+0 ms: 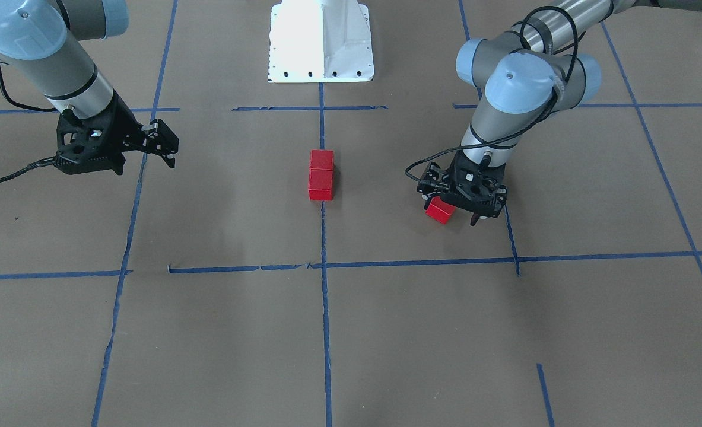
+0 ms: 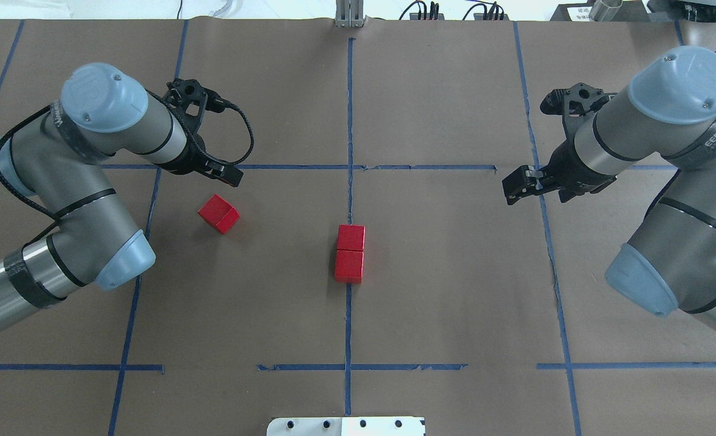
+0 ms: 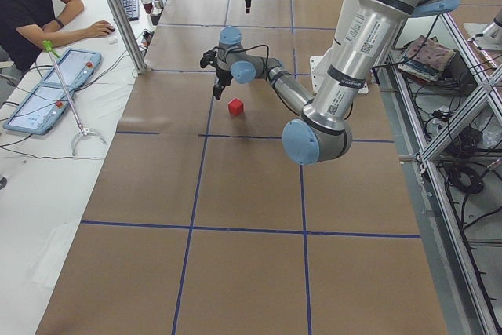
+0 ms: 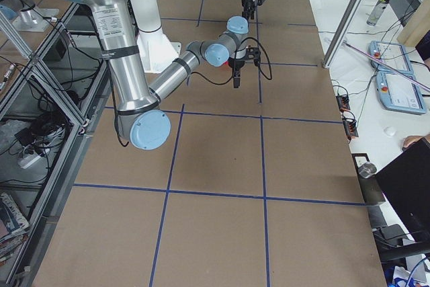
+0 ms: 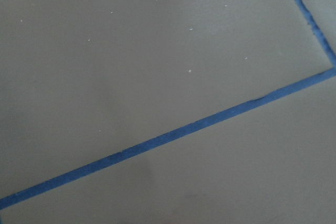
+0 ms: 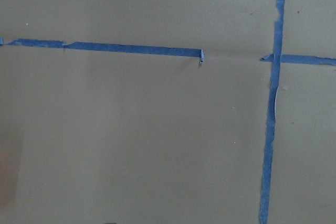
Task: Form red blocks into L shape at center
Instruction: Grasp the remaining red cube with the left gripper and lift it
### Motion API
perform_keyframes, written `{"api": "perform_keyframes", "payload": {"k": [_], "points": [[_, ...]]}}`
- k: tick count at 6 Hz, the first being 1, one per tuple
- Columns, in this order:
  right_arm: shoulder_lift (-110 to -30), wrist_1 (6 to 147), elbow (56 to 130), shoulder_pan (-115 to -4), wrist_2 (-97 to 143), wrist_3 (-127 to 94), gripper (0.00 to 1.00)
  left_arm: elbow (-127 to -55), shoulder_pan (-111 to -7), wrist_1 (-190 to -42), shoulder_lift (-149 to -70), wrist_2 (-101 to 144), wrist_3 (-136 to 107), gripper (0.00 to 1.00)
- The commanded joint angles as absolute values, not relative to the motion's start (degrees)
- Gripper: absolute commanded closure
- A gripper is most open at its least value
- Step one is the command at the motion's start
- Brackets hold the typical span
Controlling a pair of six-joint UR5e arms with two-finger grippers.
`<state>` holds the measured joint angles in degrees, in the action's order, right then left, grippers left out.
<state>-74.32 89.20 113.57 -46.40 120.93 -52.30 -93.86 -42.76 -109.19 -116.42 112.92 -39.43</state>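
We show two red blocks touching end to end on the blue tape line at the table's center, a third red block lying apart near the left gripper, whose fingers are spread and empty, and the right gripper off to the side, its fingers also spread.

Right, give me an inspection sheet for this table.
Surface: brown paper with a blue tape grid, lying flat.
Job's things: two red blocks touching in a row on the centre tape line; loose red block apart, on the left arm's side.
Clutter: nothing seen.
Grippers: left gripper by the loose red block, looks open; right gripper away from the blocks, open.
Cables: black cable loops at the left wrist.
Surroundings: white base plate; person at a desk.
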Motion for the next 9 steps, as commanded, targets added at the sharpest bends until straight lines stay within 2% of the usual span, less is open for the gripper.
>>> {"api": "perform_keyframes", "payload": {"k": [1,8,9], "points": [[-74.27,89.12,113.64,-46.32,120.94,-52.29,0.00,-91.58,-42.54,-114.16,-115.22,116.00,-39.55,0.00],[-74.09,89.12,113.38,-45.97,120.85,-52.29,0.00,-91.32,-38.94,-113.55,-115.22,117.16,-39.55,0.00],[-74.18,89.12,113.55,-45.97,120.94,-52.47,0.00,-91.14,-38.67,-113.21,-115.22,115.07,-39.38,0.04]]}}
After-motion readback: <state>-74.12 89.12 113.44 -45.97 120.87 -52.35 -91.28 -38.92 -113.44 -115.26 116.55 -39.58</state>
